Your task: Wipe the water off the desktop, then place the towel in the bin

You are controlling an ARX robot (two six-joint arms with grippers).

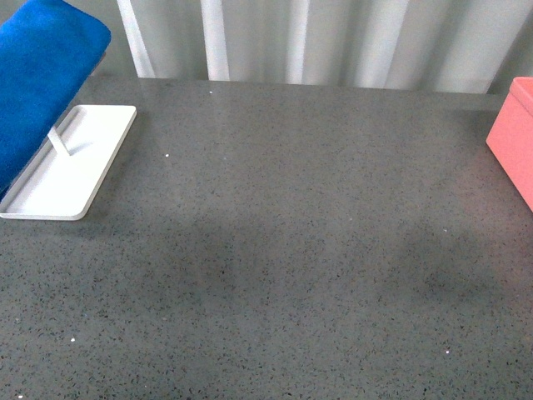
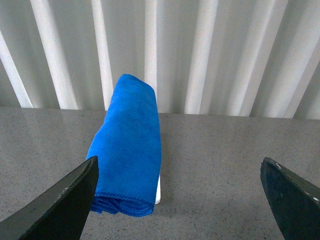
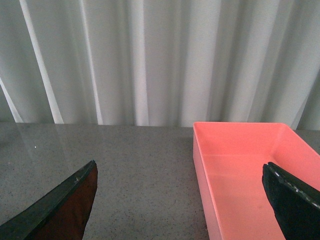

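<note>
The blue towel point(image 1: 37, 75) hangs folded over a rack at the far left of the desktop point(image 1: 283, 250). In the left wrist view the towel point(image 2: 130, 145) is ahead of my left gripper point(image 2: 178, 162), close to one fingertip point(image 2: 85, 185). That gripper is open and holds nothing. The pink bin point(image 1: 512, 142) stands at the right edge. My right gripper point(image 3: 179, 166) is open and empty, short of the bin's near wall point(image 3: 200, 170). The bin looks empty. I cannot make out water on the desktop, only faint darker patches. Neither gripper shows in the front view.
A flat white tray point(image 1: 67, 175) with an upright rod point(image 1: 60, 140) lies under the towel at the left. A pale pleated curtain point(image 1: 333, 42) runs along the back edge of the desktop.
</note>
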